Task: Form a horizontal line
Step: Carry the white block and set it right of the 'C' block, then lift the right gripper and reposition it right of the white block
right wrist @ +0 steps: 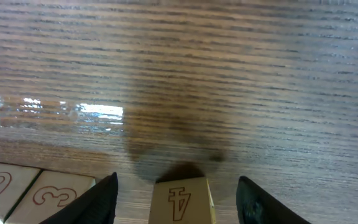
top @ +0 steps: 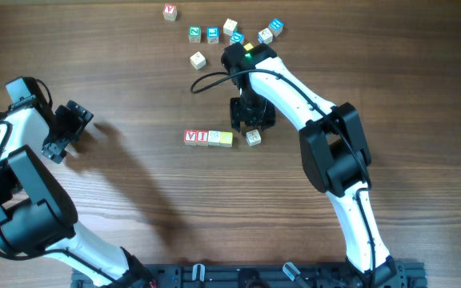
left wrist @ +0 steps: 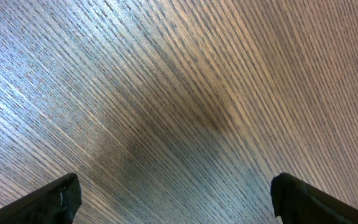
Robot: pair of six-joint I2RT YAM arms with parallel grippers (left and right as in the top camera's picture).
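Status: right gripper (right wrist: pixel 178 190) is released. I see a gap on each side between its black fingers (right wrist: pixel 104 199) and the small pale wooden cube marked with a dark outlined 4 (right wrist: pixel 182 200); the 4 reads upside down in the wrist view. It is grasping nothing.

That cube sits on the brown wood-grain worktop (top: pixel 134 200) just beside the right end of the horizontal line (top: pixel 208 138). There is a small gap between them, and the cube is turned slightly askew to the line.

The line itself is a straight row of tiny wooden letter cubes touching side to side, mid-worktop. From overhead I read two red-lettered faces at its left end, apparently V and I, then a pale cube, then a yellow one. The right wrist view catches two of its cubes at lower left with red outlined digits: a 3 and a 6 or 9, can't tell which way up.

Loose cubes with blue and green letters (top: pixel 212 34) lie scattered well beyond the line's far side; their writing is too small to read.

On the other arm, left gripper (left wrist: pixel 174 202) is spread wide over bare worktop, well off the line's left end, holding nothing.
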